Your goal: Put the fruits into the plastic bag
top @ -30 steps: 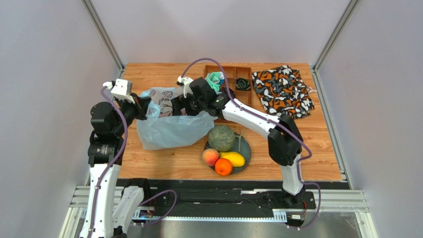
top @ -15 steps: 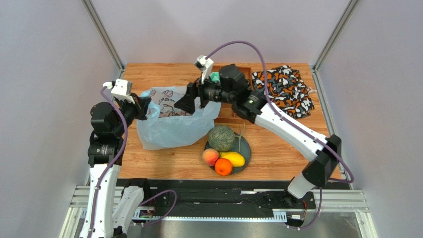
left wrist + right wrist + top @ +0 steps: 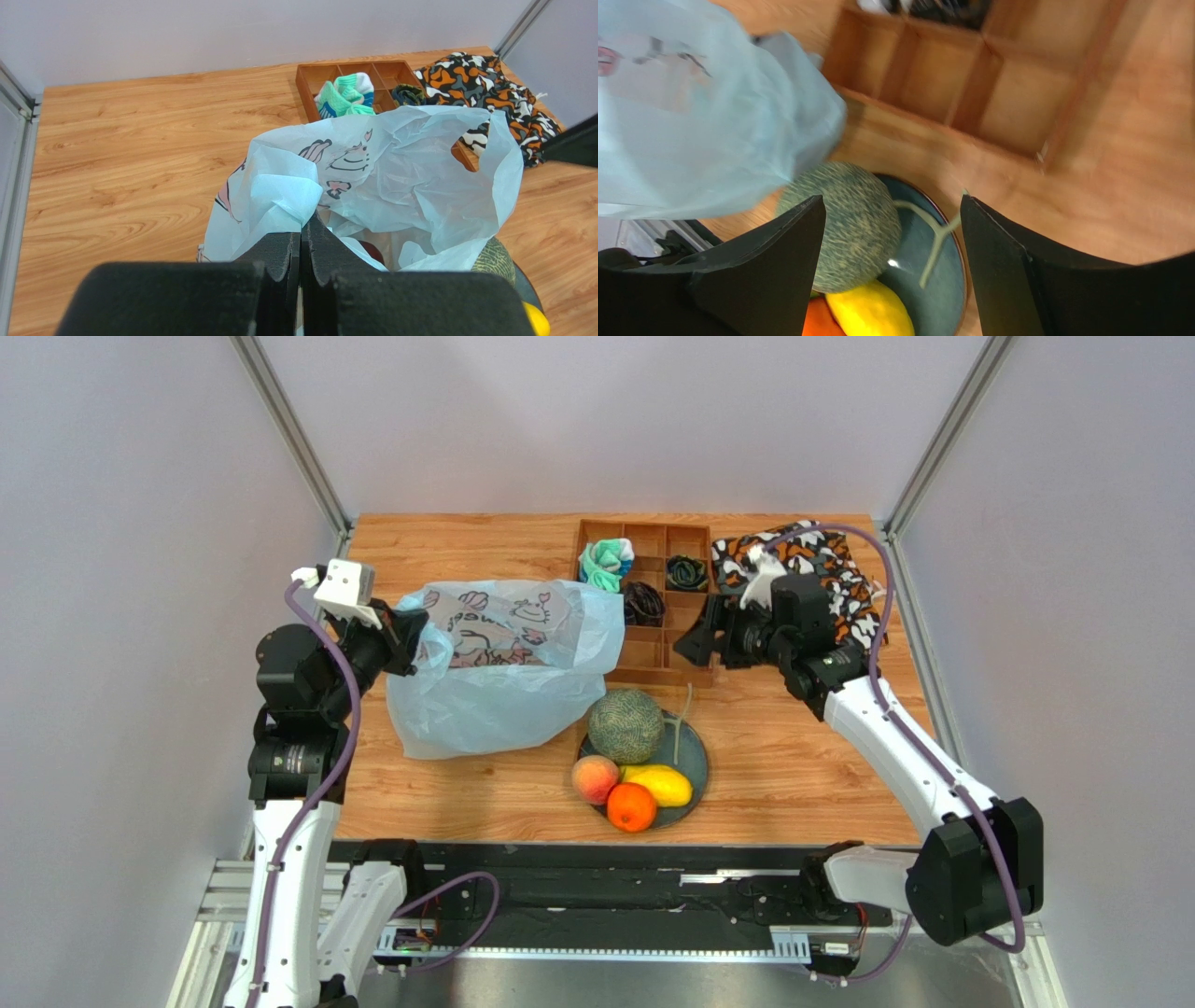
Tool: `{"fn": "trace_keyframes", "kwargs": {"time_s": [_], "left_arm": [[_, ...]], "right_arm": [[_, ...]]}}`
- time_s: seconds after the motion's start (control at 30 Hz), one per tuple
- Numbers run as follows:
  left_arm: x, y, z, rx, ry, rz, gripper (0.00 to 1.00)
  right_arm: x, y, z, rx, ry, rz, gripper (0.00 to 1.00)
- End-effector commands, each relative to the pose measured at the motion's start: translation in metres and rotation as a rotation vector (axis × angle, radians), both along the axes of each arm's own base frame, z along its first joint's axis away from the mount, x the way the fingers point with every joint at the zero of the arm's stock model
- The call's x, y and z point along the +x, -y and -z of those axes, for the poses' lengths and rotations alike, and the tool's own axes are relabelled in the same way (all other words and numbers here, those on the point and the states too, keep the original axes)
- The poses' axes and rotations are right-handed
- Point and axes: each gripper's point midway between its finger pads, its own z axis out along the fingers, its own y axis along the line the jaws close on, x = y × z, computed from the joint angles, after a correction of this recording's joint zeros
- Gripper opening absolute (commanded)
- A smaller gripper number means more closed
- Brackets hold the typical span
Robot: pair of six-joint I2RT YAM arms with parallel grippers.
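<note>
Slippage threatens first: the left tool [image 3: 302, 238], pressed together on the rim of the plastic bag [image 3: 491, 672] at centre left, could lose the thin film and collapse the mouth. The right tool [image 3: 892, 210], spread and empty, faces the fruits on the plate [image 3: 697, 770] at lower centre; the wide melon [image 3: 626, 725] may roll away.

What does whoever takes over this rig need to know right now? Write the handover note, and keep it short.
Left gripper: shut on the rim of the plastic bag, holding its mouth up.
Right gripper: open and empty, in the air, facing the melon.
On the plate: melon, peach, mango and orange.
Done: a dark red fruit seems to lie inside the bag. The green melon is in view.
Left: put the four fruits from the plate into the bag.
</note>
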Motion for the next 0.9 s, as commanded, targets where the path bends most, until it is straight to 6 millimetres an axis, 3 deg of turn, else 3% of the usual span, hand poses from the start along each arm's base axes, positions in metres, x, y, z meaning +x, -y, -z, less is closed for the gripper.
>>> {"fn": "trace_keyframes", "kwargs": {"time_s": [0.0,0.37,0.87], "left_arm": [[-0.001,0.004,-0.009,-0.015,0.021,0.015,0.0],[0.0,0.003,-0.008,-0.015,0.02,0.012,0.0],[0.001,0.003,-0.006,-0.015,0.014,0.011,0.0]], "right_arm": [[-0.016,0.02,0.04,0.0,-0.118,0.036,0.73],[-0.017,0.025,0.101,-0.002,-0.237,0.033,0.69],[-0.01,0.009,0.138,0.028,-0.285,-0.003,0.59]]}}
